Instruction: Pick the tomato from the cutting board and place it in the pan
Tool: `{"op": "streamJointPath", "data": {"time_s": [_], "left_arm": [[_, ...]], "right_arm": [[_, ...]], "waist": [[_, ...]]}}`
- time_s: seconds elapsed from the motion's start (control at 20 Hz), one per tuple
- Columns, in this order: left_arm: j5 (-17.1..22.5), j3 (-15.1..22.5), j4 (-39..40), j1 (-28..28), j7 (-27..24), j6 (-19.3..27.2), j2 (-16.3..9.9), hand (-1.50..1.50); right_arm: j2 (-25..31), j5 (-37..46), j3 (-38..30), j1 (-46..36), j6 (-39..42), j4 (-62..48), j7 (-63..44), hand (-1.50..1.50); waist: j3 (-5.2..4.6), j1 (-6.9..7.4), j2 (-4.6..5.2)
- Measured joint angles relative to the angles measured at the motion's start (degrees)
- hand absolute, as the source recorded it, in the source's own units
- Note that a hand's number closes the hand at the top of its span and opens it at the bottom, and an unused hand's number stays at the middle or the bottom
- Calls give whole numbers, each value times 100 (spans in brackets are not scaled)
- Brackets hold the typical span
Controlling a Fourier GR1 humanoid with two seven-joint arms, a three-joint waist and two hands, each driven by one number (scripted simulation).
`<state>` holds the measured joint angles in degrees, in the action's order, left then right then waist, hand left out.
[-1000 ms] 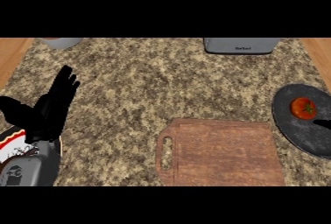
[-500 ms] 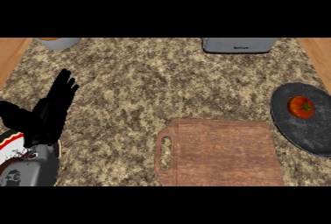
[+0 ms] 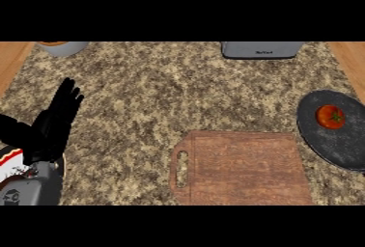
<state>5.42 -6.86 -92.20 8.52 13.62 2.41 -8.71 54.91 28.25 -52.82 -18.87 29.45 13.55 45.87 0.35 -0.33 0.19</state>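
A speckled brown and grey stone tabletop (image 3: 164,96) fills the view from above, with strips of pale wood showing at its far left and far right edges. Near the front, a little right of the middle, lies a reddish wooden cutting board (image 3: 242,168) with a slot handle along its left side; nothing rests on it. To the right of the board, partly cut off by the view's right edge, sits a dark round pan (image 3: 339,140). The red tomato (image 3: 330,116) with its small green top lies inside the pan, in its upper half. At the far edge of the tabletop, right of the middle, stands a grey boxy appliance (image 3: 261,49) with a small label on its front, too small to read. At the far left corner stands a grey round container (image 3: 64,47) with something orange at its top, only partly in view. The robot's left hand (image 3: 55,125) shows at the left side, black, its fingers straight and pointing away from the robot, holding nothing, above a grey forearm (image 3: 32,185). The right hand does not show.
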Motion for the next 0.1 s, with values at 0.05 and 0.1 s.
{"op": "streamJointPath", "data": {"time_s": [0.05, 0.1], "left_arm": [[12, -7, -22, 4, 31, -7, -13, 0], [12, 8, -49, -4, 50, -13, -11, 0]], "right_arm": [[16, -30, 10, 25, -20, 18, 7, -150], [34, -58, 28, 83, -12, 38, 25, -150]], "waist": [[1, 15, 0], [1, 16, -3]]}}
